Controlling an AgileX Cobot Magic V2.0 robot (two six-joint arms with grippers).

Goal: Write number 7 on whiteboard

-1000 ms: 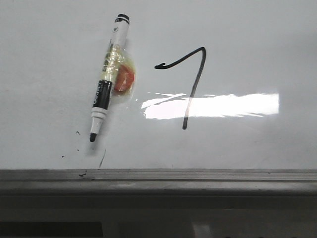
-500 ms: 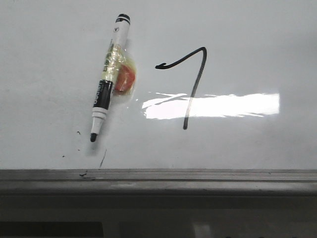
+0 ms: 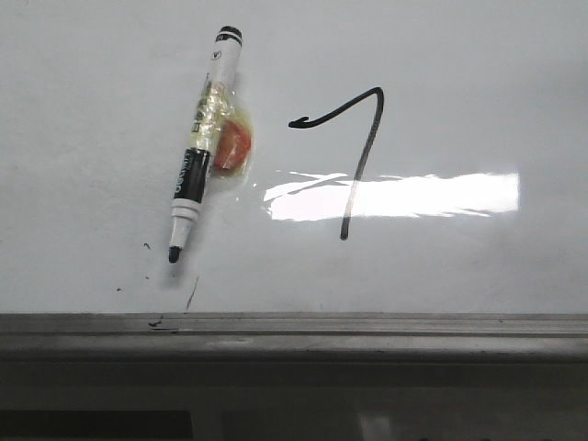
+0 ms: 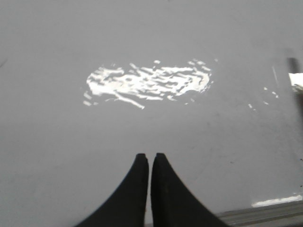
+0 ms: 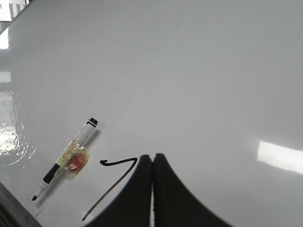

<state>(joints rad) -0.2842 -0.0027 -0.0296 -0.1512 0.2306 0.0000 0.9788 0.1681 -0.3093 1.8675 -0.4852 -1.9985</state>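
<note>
Item: number 7 [image 3: 354, 156], finished black ink on the glossy whiteboard [image 3: 478, 64], right of the uncapped marker [image 3: 199, 152]; I judge the ink smearable and the marker light and slick, best taken mid-barrel by its taped orange lump. My right gripper [image 5: 152, 158] hovers just above the stem, fingers pressed together, empty. My left gripper [image 4: 150, 158] is likewise closed and empty, over bare board, well apart.

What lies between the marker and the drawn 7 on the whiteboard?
Only bare whiteboard separates the marker from the number 7, seen in the front view.

black number 7 [image 3: 354, 156] on whiteboard [image 3: 459, 73]
</note>
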